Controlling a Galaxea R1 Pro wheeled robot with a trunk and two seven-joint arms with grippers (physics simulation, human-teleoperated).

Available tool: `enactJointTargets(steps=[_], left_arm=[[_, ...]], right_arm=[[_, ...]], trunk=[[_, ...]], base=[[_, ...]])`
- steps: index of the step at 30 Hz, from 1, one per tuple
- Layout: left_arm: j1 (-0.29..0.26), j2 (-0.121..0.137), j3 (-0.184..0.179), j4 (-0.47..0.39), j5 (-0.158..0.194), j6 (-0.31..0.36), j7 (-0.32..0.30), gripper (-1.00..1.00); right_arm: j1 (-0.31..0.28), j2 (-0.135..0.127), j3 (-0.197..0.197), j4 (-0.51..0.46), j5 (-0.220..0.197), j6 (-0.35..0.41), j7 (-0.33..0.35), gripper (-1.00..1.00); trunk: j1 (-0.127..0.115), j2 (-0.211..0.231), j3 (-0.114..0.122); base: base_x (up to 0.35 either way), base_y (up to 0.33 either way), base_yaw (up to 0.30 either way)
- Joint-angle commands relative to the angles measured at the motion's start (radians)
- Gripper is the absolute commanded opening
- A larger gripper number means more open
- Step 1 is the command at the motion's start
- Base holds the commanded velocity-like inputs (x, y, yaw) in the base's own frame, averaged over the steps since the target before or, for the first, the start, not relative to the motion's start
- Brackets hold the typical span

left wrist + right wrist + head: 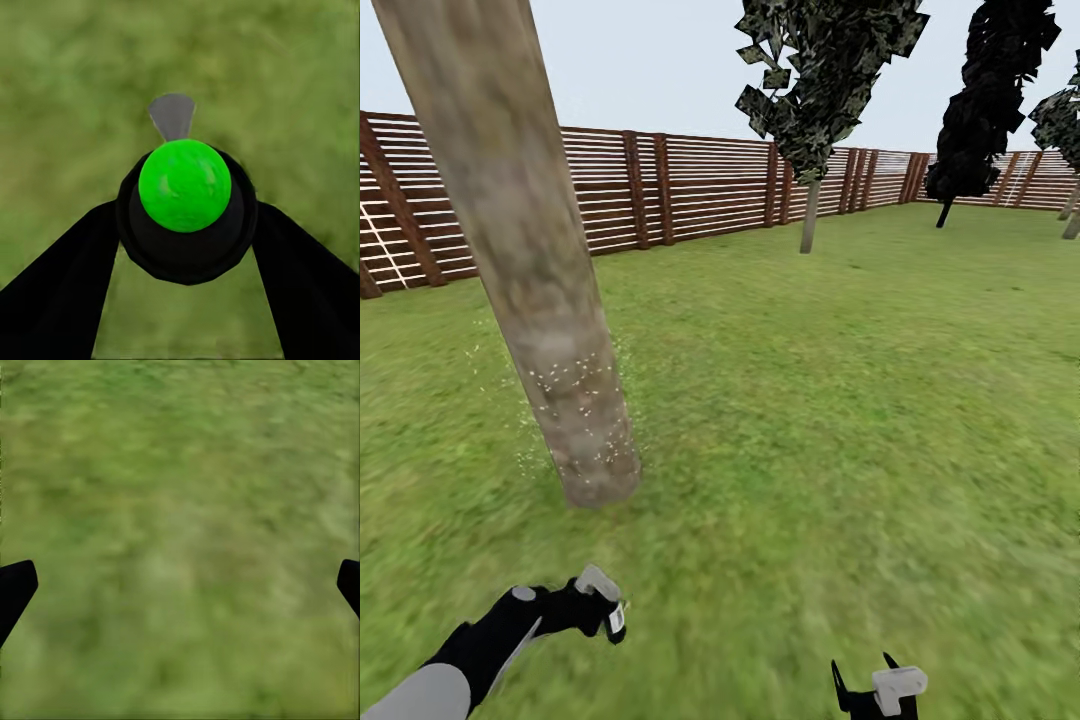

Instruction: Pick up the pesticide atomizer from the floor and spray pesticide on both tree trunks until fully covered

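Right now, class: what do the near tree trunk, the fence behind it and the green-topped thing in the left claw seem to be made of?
Near tree trunk: rough bark, matt mottled beige-grey, dotted low down with whitish specks.
Fence: probably stained wood, brown horizontal slats on darker posts.
Green-topped thing in the left claw: likely smooth plastic, with a bright even green dome and white-labelled black body.

Tree trunk (530, 290) stands at your eleven o'clock, specks of pesticide (575, 390) around its base. Second tree (815, 110) at one o'clock, before the fence (690, 190). Left gripper (610, 610) below the trunk.
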Motion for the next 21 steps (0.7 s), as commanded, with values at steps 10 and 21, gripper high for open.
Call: enactJointTargets(steps=[10, 21], left_arm=[[-0.014, 0.077, -0.002, 0.003, -0.255, -0.106, -0.368, -1.0], [-0.078, 0.03, -0.002, -0.019, -0.442, 0.03, -0.47, -1.0]], right_arm=[[-0.003, -0.007, 0.083, -0.119, 0.084, 0.067, 0.021, 1.0], [-0.219, 0.17, 0.263, -0.576, 0.286, 0.733, 0.669, 1.0]], trunk=[[0.0, 0.0, 0.0], [0.0, 0.0, 0.0]], base=[[0.0, 0.0, 0.0], [0.0, 0.0, 0.0]])
